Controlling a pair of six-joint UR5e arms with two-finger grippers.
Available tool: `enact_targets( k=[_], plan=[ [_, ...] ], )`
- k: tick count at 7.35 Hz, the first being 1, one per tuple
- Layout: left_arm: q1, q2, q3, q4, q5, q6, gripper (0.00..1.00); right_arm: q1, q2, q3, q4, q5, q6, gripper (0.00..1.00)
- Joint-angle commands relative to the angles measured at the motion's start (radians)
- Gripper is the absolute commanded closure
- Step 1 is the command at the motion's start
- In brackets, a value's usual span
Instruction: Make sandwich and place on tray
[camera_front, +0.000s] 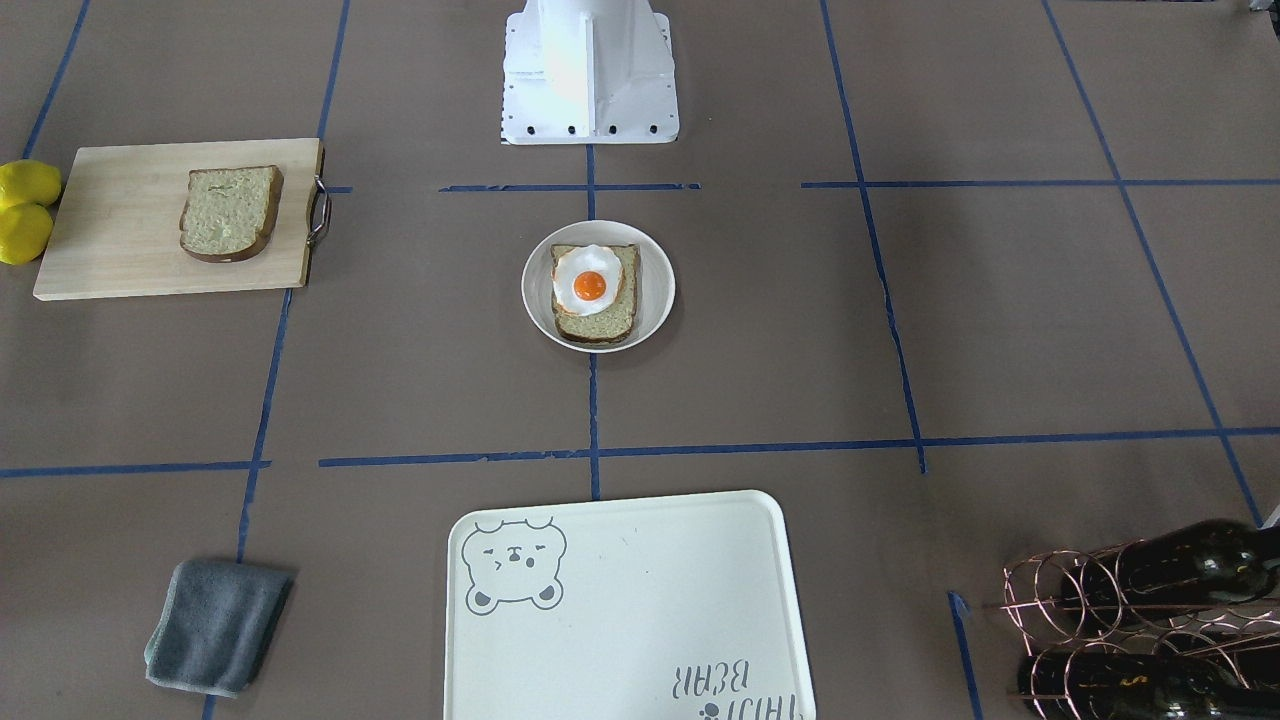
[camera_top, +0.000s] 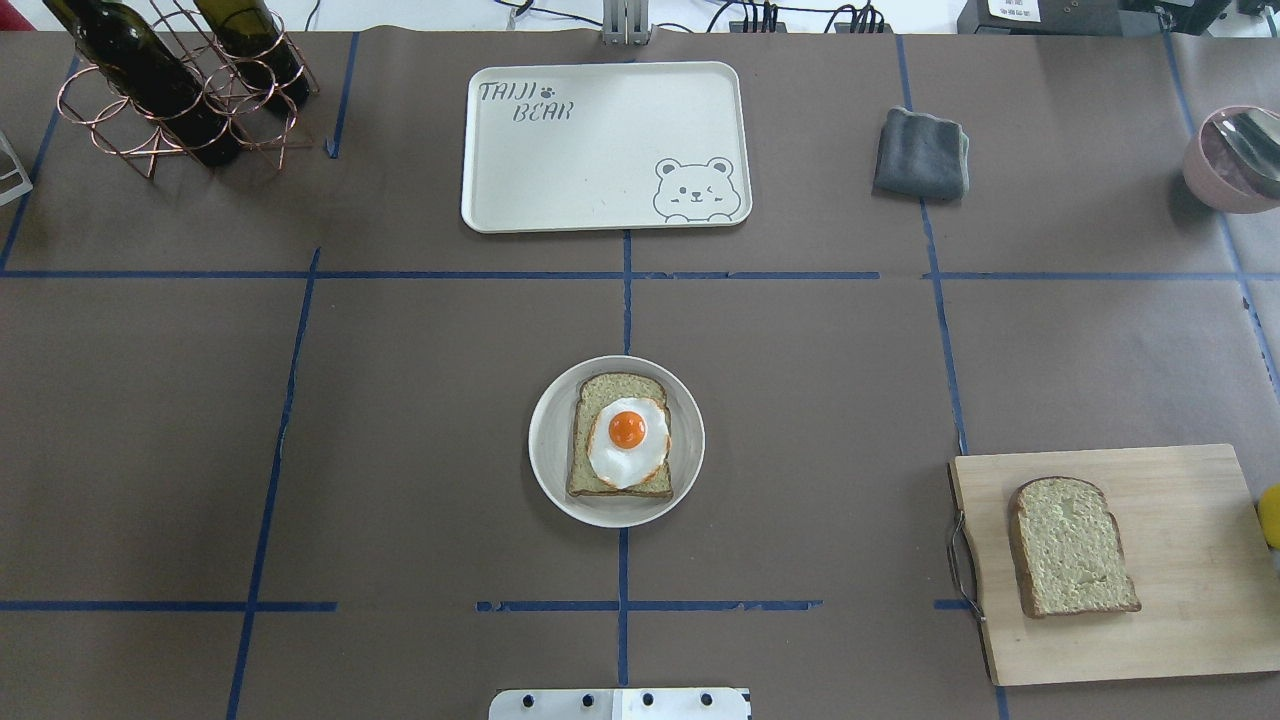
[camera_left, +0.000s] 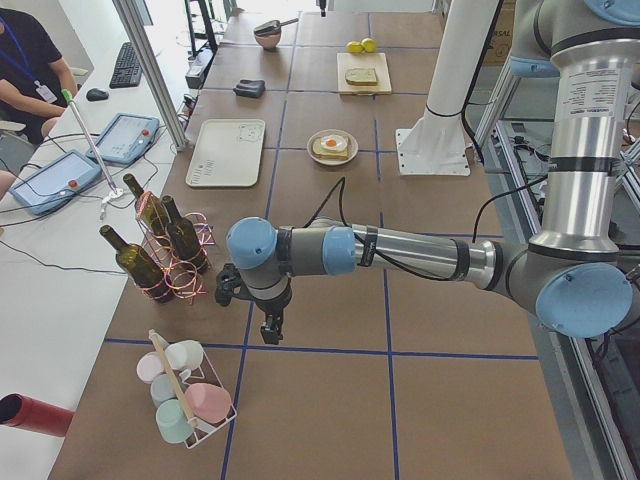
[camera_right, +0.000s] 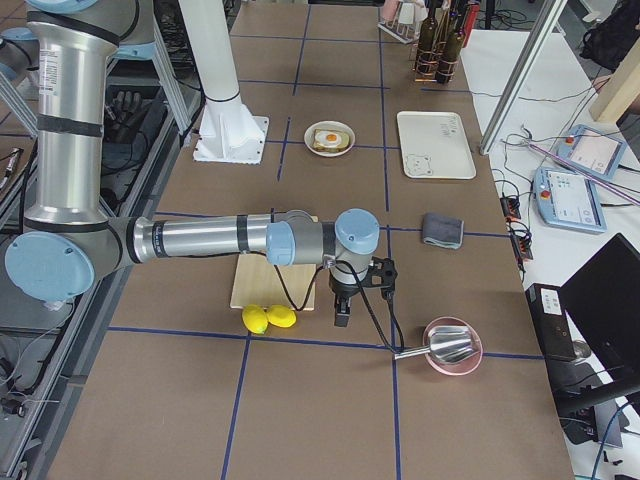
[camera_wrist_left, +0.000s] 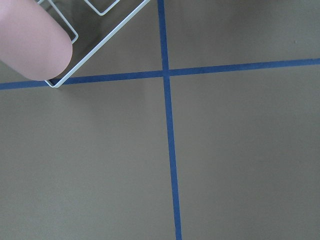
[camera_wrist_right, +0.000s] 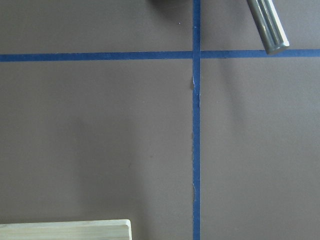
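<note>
One bread slice (camera_top: 600, 392) lies on a small round white plate (camera_top: 545, 440) at the table's middle, with the fried egg (camera_top: 627, 440) on top of it. The second bread slice (camera_top: 1070, 547) lies on a wooden cutting board (camera_top: 1185, 500) at the right. The cream bear tray (camera_top: 600, 150) lies bare at the far side. My left gripper (camera_left: 268, 328) shows only in the exterior left view, high over the table beside the bottle rack. My right gripper (camera_right: 341, 316) shows only in the exterior right view, past the board near the lemons. I cannot tell whether either is open or shut.
A copper rack with wine bottles (camera_top: 170, 90) stands far left. A grey cloth (camera_top: 922, 152) and a pink bowl (camera_top: 1230, 160) with a metal utensil are far right. Two lemons (camera_front: 25, 210) lie beside the board. A wire rack of pastel cups (camera_left: 185, 390) stands near the left arm.
</note>
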Motion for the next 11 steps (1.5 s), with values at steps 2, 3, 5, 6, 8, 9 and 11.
enact_targets(
  k=[2,3,5,6,8,9,11],
  plan=[
    [0.008,0.006,-0.016,-0.189,-0.012,0.010,0.00,0.000,0.000,0.000,0.001,0.003,0.002,0.00],
    [0.041,0.007,-0.032,-0.199,-0.035,0.001,0.00,0.000,0.000,0.002,0.001,0.023,0.002,0.00],
    [0.065,0.006,-0.038,-0.199,-0.051,-0.003,0.00,-0.053,-0.006,0.020,0.033,0.089,0.006,0.00],
    [0.065,0.007,-0.039,-0.199,-0.051,-0.003,0.00,-0.122,-0.008,0.023,0.146,0.107,0.047,0.00],
    [0.066,0.007,-0.047,-0.196,-0.051,-0.004,0.00,-0.298,-0.099,0.045,0.546,0.036,0.522,0.00],
    [0.066,0.007,-0.050,-0.196,-0.051,-0.004,0.00,-0.372,-0.141,0.046,0.717,0.020,0.655,0.00],
    [0.066,0.007,-0.052,-0.196,-0.052,-0.004,0.00,-0.483,-0.175,0.065,0.815,-0.023,0.825,0.01]
  ],
)
